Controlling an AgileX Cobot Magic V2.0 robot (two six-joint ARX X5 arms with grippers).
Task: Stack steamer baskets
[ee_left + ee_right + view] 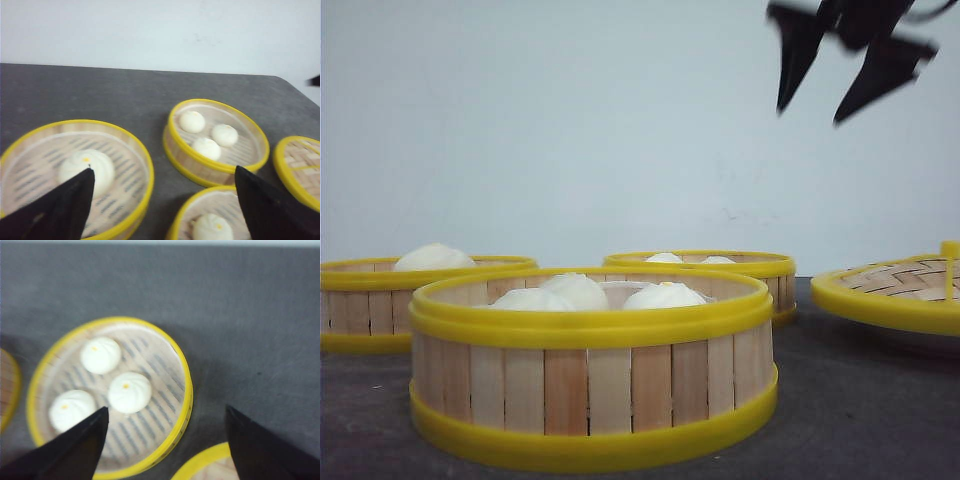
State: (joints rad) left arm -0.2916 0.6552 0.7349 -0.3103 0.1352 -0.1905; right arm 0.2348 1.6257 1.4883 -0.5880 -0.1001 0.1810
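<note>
So far nothing is stacked: in the front view three steamer baskets stand apart on the dark worktop (880, 400), each with white buns inside. The near basket (592, 405) is in the middle, the left basket (380, 305) sits behind it to one side, and the far basket (740, 268) is behind it toward the woven lid (895, 290). The right gripper (810, 112) hangs high above the far basket and the lid, its jaws spread and empty, well clear of everything. The left gripper does not show here.

In the left wrist view the left gripper (162, 205) has its jaws wide apart, holding nothing. One jaw overlaps the left basket (125, 150), which carries a single bun (87, 170); another basket (200, 210) lies partly between the jaws, and the three-bun basket (220, 165) lies beyond them.

In the right wrist view the right gripper (165, 445) is likewise released and empty. A basket with three buns (165, 360) lies ahead of the jaws and off toward one of them; a second yellow rim (205, 462) peeks in between them.

The step in hand looks like the approach for a first pick. Next, I judge, one arm must lower, bracket a basket's rim or wall squarely, close, and lift level so the buns stay put.
</note>
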